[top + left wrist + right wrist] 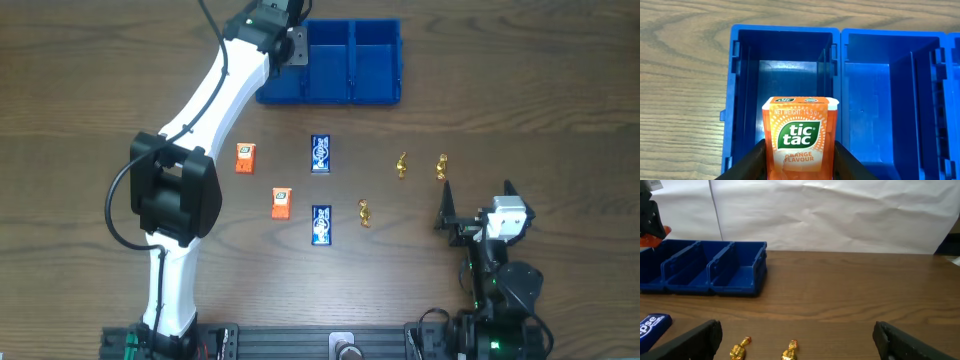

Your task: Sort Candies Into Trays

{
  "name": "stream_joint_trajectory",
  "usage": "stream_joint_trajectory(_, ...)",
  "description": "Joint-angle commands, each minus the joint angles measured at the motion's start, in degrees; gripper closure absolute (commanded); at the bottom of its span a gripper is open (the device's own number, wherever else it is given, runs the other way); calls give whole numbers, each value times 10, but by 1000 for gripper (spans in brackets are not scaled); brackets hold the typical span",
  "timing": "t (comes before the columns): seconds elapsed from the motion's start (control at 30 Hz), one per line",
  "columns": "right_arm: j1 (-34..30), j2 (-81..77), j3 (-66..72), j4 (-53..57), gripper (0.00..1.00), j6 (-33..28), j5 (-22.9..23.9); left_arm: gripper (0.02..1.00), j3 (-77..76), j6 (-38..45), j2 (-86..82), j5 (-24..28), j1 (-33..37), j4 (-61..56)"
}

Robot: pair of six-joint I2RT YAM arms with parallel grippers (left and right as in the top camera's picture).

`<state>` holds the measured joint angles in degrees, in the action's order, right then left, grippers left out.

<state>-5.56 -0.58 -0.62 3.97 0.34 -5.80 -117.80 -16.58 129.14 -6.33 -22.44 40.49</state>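
**Left gripper clamped on the orange box over the tray's left bin**

My left gripper is closed on an orange candy box, one finger pressed to each narrow side, with the label facing my wrist camera. It hangs above the left-end compartment of the blue tray, which sits at the far side of the table. I judge the box is clear of the walls and not yet down inside.

I expect this box to be light and rigid, a hard plastic shell with smooth, slick faces (small sweets inside would rattle about if I shook it). Squeezing the narrow sides at the end away from the lid, as I do now, seems the right hold. The walls there should be stiff, and the lid is left alone. Too hard a squeeze could shoot it out sideways.

My left arm is stretched far and a little to the right from its base at the near left, wrist tipped down toward the bin. My right gripper sits at the near right, fingers spread wide with nothing between them, pointing toward the far side
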Motion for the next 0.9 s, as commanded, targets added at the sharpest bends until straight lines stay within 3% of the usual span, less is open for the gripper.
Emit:
stream_joint_trajectory(0.03, -3, 4, 2, 2, 3, -8, -3, 621, -14, -8, -1, 0, 19, 0)
stream_joint_trajectory(0.1, -3, 4, 2, 2, 3, -8, -3, 610, -14, -8, -1, 0, 22, 2)
stream_joint_trajectory(0.13, -3, 4, 2, 2, 1, -8, -3, 551, -14, -8, -1, 0, 22, 2)
stream_joint_trajectory(0.2, -3, 4, 2, 2, 3, -8, -3, 325, -14, -7, -2, 0, 22, 2)
stream_joint_trajectory(0.23, -3, 4, 2, 2, 1, -9, -3, 112, -14, -5, -7, -1, 22, 5)
stream_joint_trajectory(0.27, -3, 4, 2, 2, 3, -9, -3, 18, -11, -3, -26, -3, 23, 14)
stream_joint_trajectory(0.37, -3, 4, 2, 2, 3, -8, -3, 18, 81, -2, -157, -16, 23, 2)
stream_joint_trajectory(0.57, -3, 4, 2, 2, 3, -9, -3, 18, 494, -54, -478, -15, 18, -87)
stream_joint_trajectory(0.73, -3, 4, 2, 2, 3, -8, -3, 18, 661, -52, -465, -16, 18, -175)
stream_joint_trajectory(0.9, -3, 4, 2, 2, 3, -8, -3, 18, 665, -40, -372, -12, 19, -237)
